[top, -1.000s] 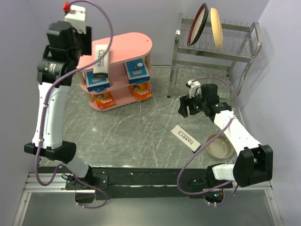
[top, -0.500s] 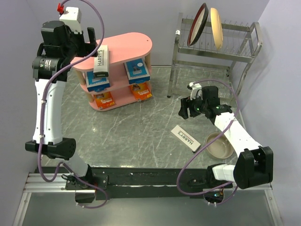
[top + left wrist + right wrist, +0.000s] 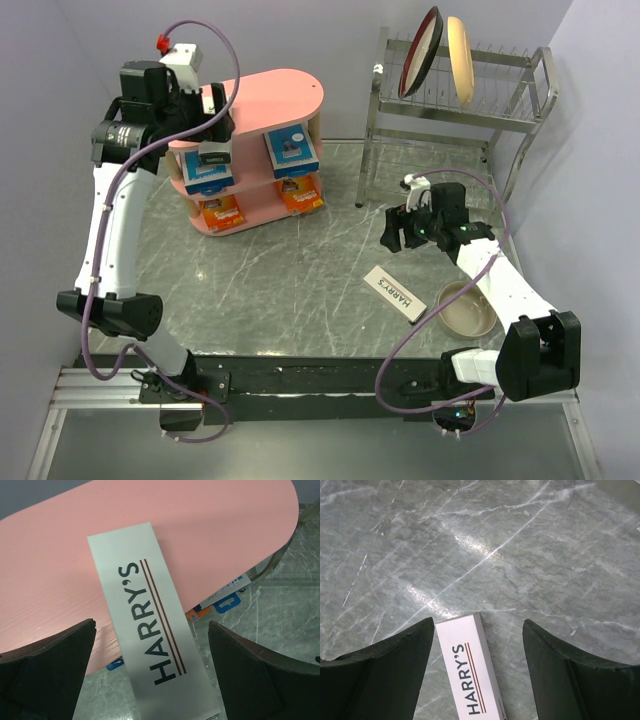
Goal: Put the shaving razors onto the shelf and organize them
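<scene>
You have one box (image 3: 150,625) on the shelf (image 3: 210,525) top, second box (image 3: 394,293) on the table (image 3: 290,280), left of the bowl (image 3: 468,310).

From high above the near edge we look down over the whole tabletop (image 3: 300,290). Our left wrist camera sits close above the pink shelf (image 3: 210,525), our right close over the tabletop; the overhead covers both.

Grey marble table (image 3: 290,280) carried the pink shelf (image 3: 285,90) far left, steel dish rack (image 3: 440,110) far right, and a white HARRY'S box (image 3: 394,293) lying flat with a tan bowl (image 3: 468,310) near it. Shelf top held a second HARRY'S box (image 3: 155,630) overhanging its edge. Middle tier: two blue-and-white cards (image 3: 208,175). Bottom tier: two orange cards (image 3: 222,212).
</scene>
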Action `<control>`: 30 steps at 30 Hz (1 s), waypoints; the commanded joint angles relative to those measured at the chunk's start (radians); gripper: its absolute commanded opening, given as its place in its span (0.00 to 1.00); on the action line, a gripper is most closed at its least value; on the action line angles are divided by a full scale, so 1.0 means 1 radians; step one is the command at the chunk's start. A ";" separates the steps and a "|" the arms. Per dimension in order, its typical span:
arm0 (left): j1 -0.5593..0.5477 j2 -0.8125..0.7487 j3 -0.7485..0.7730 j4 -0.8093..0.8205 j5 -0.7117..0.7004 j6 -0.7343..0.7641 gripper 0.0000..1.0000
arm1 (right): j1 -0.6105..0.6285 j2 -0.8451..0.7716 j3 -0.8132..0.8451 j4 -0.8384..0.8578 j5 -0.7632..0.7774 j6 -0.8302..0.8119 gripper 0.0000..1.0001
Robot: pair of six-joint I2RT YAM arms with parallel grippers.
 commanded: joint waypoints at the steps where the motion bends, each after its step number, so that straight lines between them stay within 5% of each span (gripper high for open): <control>1: -0.028 0.018 0.024 0.007 -0.008 -0.028 0.99 | -0.014 -0.023 0.002 0.048 -0.002 0.008 0.79; 5: -0.032 0.041 0.021 -0.005 -0.060 -0.033 0.99 | -0.025 -0.027 -0.003 0.049 -0.001 0.008 0.79; 9: -0.033 0.052 0.026 -0.005 -0.109 -0.033 0.83 | -0.037 -0.027 -0.011 0.054 0.001 0.011 0.79; 15: -0.034 0.061 0.053 0.013 -0.188 -0.041 0.72 | -0.043 -0.015 -0.017 0.068 -0.004 0.023 0.79; 30: 0.092 0.075 0.084 0.047 -0.368 -0.111 0.67 | -0.045 0.007 -0.032 0.092 -0.008 0.039 0.80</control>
